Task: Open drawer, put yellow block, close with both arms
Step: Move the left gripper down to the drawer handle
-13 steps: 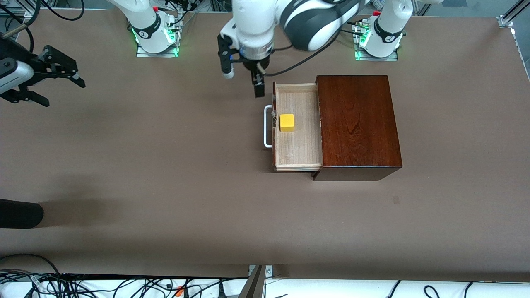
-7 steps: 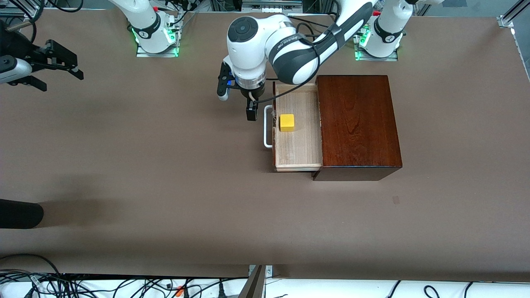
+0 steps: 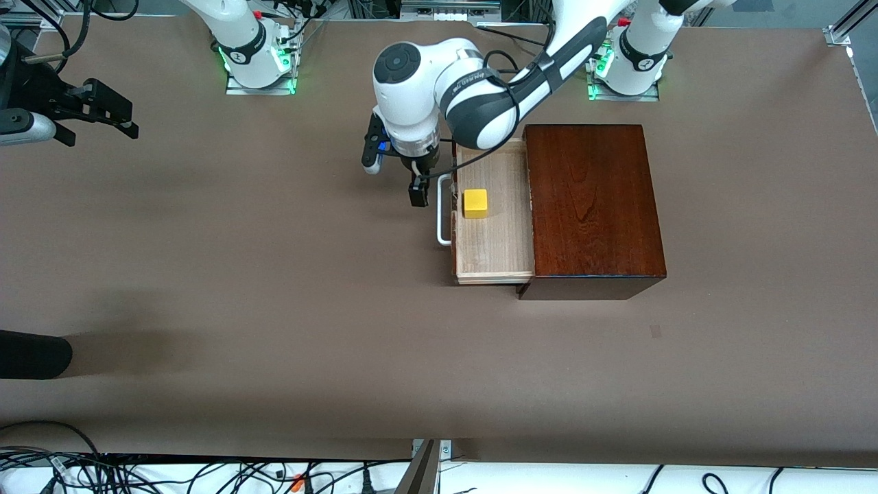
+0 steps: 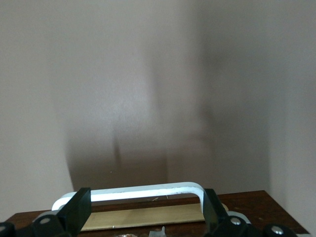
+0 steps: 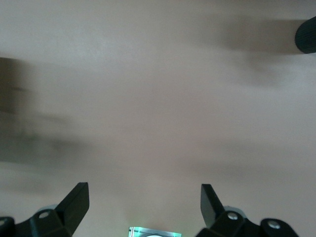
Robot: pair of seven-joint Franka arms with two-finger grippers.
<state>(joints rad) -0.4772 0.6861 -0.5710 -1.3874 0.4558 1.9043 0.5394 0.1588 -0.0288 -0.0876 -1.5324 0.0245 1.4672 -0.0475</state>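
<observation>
The drawer (image 3: 494, 233) stands pulled out of the reddish-brown box (image 3: 590, 206), and the yellow block (image 3: 475, 203) lies in its tray. My left gripper (image 3: 418, 193) is low beside the white handle (image 3: 443, 209), at the handle's end nearer the arm bases. In the left wrist view the gripper (image 4: 145, 198) is open and holds nothing, with the handle (image 4: 148, 189) showing between its fingers. My right gripper (image 3: 103, 110) is open and empty over bare table at the right arm's end, and its wrist view (image 5: 143, 192) shows mostly tabletop.
A black rounded object (image 3: 34, 355) lies at the table's edge toward the right arm's end, nearer the front camera; it also shows in the right wrist view (image 5: 307, 34). Cables run along the table's front edge (image 3: 206, 473).
My left gripper has come down from above the drawer's corner to beside the handle. My right gripper has drawn a little farther toward the table's edge.
</observation>
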